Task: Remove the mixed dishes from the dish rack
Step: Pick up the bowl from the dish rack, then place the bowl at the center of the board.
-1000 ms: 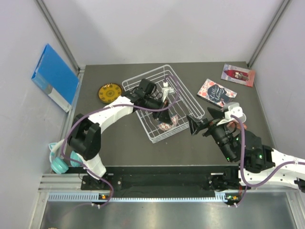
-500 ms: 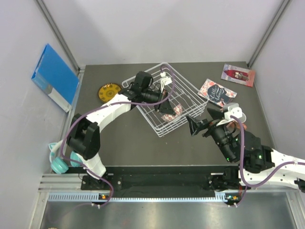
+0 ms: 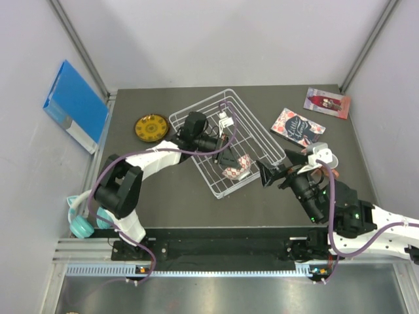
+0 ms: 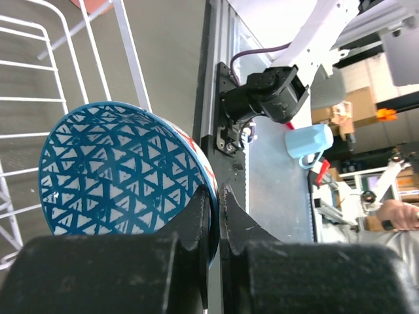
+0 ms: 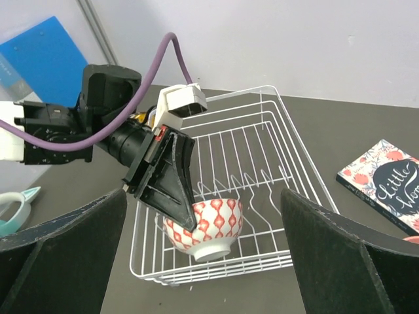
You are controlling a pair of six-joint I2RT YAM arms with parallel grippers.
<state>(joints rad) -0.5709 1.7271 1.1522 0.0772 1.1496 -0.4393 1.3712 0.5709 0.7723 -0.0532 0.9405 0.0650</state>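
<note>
A small patterned bowl [image 3: 236, 169], red and white outside [image 5: 213, 226] and blue triangles inside [image 4: 111, 176], is tilted at the near end of the white wire dish rack [image 3: 259, 124]. My left gripper [image 3: 229, 159] reaches into the rack and is shut on the bowl's rim, one finger inside and one outside [image 4: 216, 194]. The right gripper [image 3: 280, 167] hovers just right of the rack's near corner, open and empty, facing the bowl [image 5: 203, 193]. An amber plate [image 3: 151, 127] lies on the table left of the rack.
A blue folder [image 3: 75, 104] leans on the left wall. Two printed booklets [image 3: 298, 125] [image 3: 327, 102] lie at the right rear. A teal cup [image 3: 82, 221] sits off the table's near left corner. The rack's plate slots [image 5: 288, 190] stand beside the bowl.
The left gripper drew the bowl toward the far right, dragging the rack with it, then came back nearer; the rack now sits slightly right of where it began. The right arm stayed put.
</note>
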